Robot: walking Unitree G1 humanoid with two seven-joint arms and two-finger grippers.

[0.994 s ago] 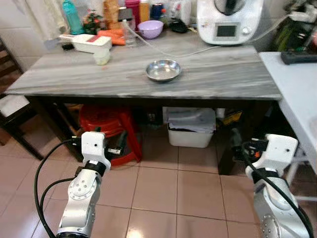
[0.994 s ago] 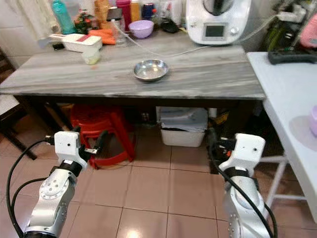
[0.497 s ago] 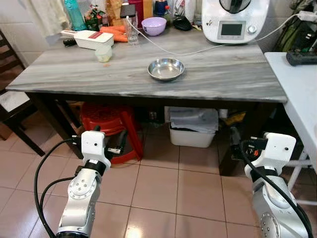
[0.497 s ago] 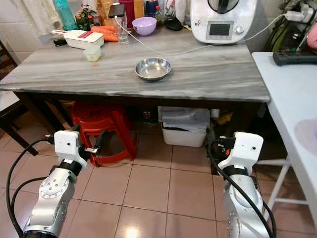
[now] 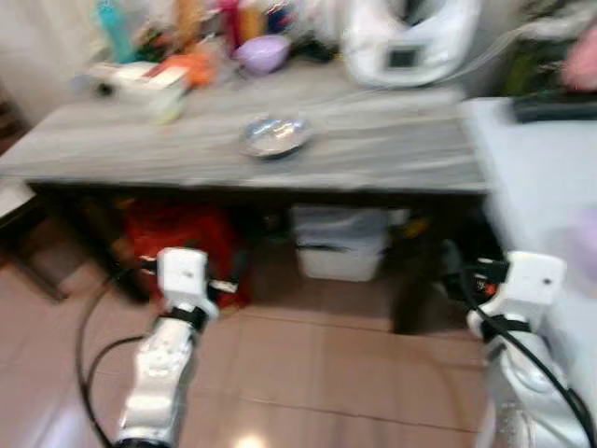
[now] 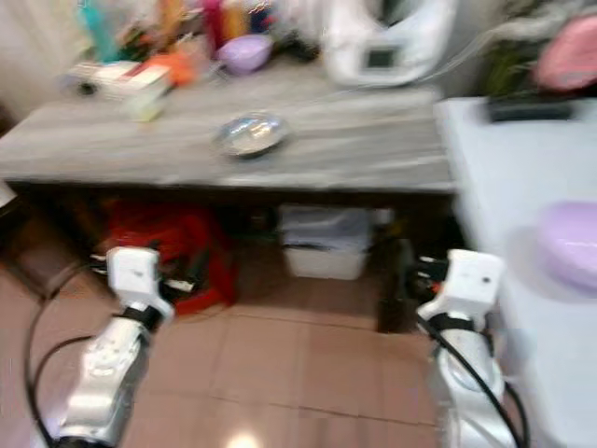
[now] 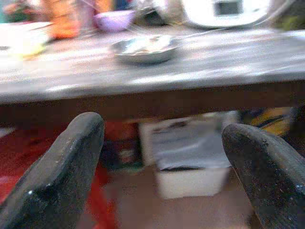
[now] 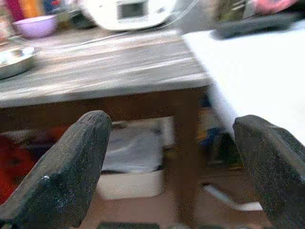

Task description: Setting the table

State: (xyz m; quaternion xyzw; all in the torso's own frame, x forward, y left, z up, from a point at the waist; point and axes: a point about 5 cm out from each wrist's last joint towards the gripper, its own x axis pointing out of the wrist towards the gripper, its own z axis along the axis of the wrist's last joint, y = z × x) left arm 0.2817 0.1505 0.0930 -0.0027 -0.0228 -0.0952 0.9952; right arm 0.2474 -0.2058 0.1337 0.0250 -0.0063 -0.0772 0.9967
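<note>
- Ahead, in my eye views, the bowl (image 5: 272, 136) sits mid-table (image 5: 392, 154), up and forward of both low grippers, nearer my left arm.
- Left wrist: left gripper (image 7: 162, 167) spread, empty; bowl straight ahead.
- Right wrist: right gripper (image 8: 174, 164) spread, empty.

home kitchen: cluttered table (image 5: 373, 149) (food processor (image 5: 410, 42), bowls).

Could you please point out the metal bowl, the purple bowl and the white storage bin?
metal bowl (image 5: 271, 136), left eye view, its middle.
purple bowl (image 5: 262, 53), left eye view, its side.
white storage bin (image 5: 344, 243), left eye view, its front.
</note>
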